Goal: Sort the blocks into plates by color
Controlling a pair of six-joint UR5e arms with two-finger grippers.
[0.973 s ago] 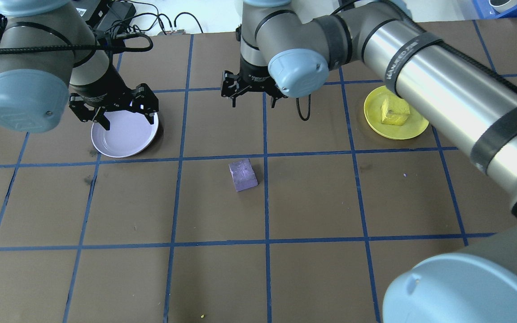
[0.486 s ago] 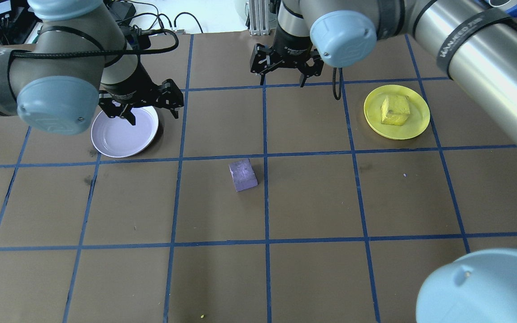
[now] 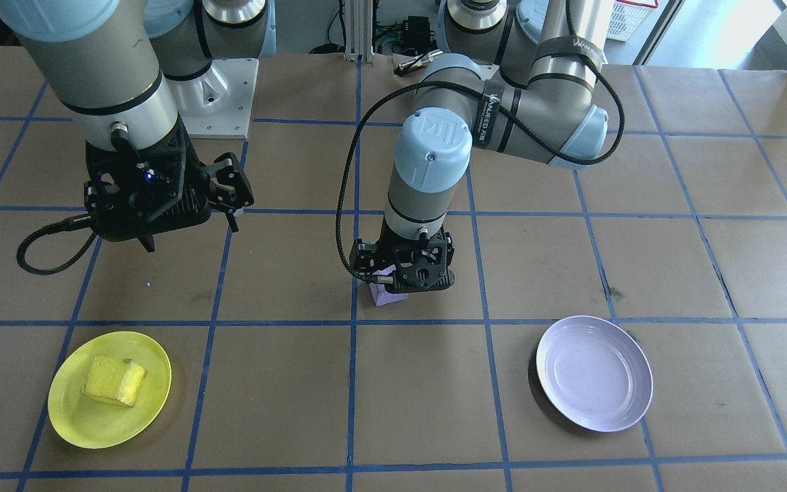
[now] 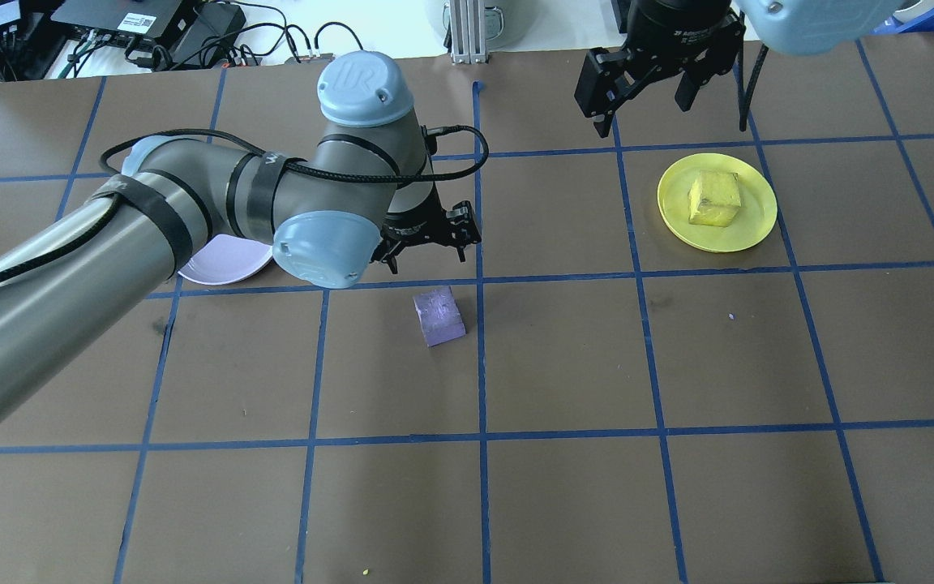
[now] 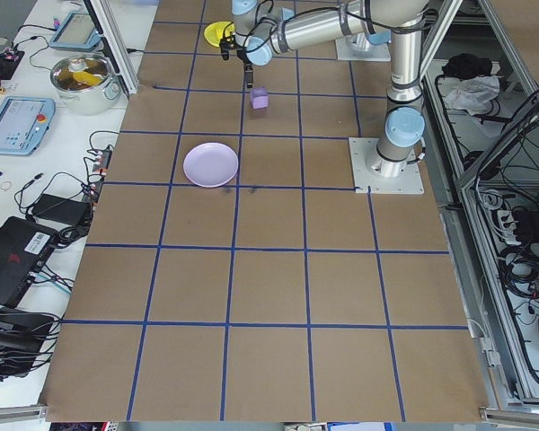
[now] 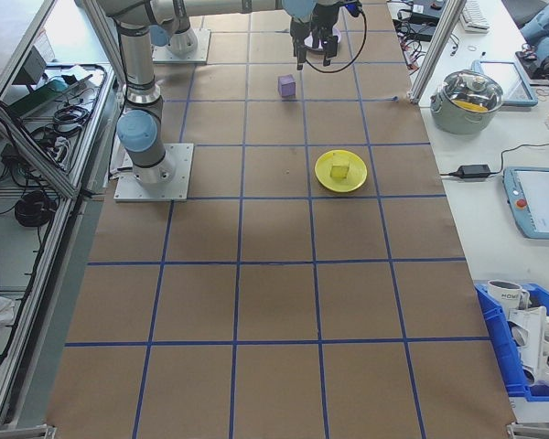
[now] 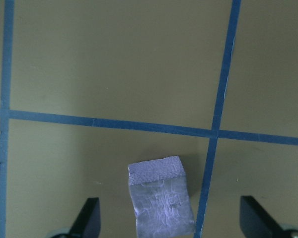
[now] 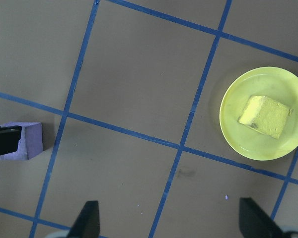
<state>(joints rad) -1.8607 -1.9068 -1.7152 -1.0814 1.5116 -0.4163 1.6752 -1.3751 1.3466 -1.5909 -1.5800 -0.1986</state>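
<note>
The purple block [image 4: 439, 315] lies near the table's middle. My left gripper [image 4: 426, 246] hovers open just above it. In the left wrist view the purple block [image 7: 161, 201] sits between the two spread fingers [image 7: 87, 220], apart from both. The yellow block [image 4: 713, 197] rests in the yellow plate [image 4: 751, 227] at the right. The lavender plate [image 4: 224, 264] holds nothing and is half hidden by my left arm; it shows whole as the lavender plate [image 3: 595, 372] in the front view. My right gripper [image 4: 644, 89] hangs open, raised behind the yellow plate, holding nothing.
Brown table paper with a blue tape grid. Cables and electronics [image 4: 151, 32] line the far edge. My left arm's cable [image 4: 451, 162] loops beside its wrist. The arm bases [image 3: 223, 102] stand at the robot's side of the table.
My left arm swung from over the lavender plate to the right, over the purple block. My right arm drew back and to the right. Neither block has moved.
</note>
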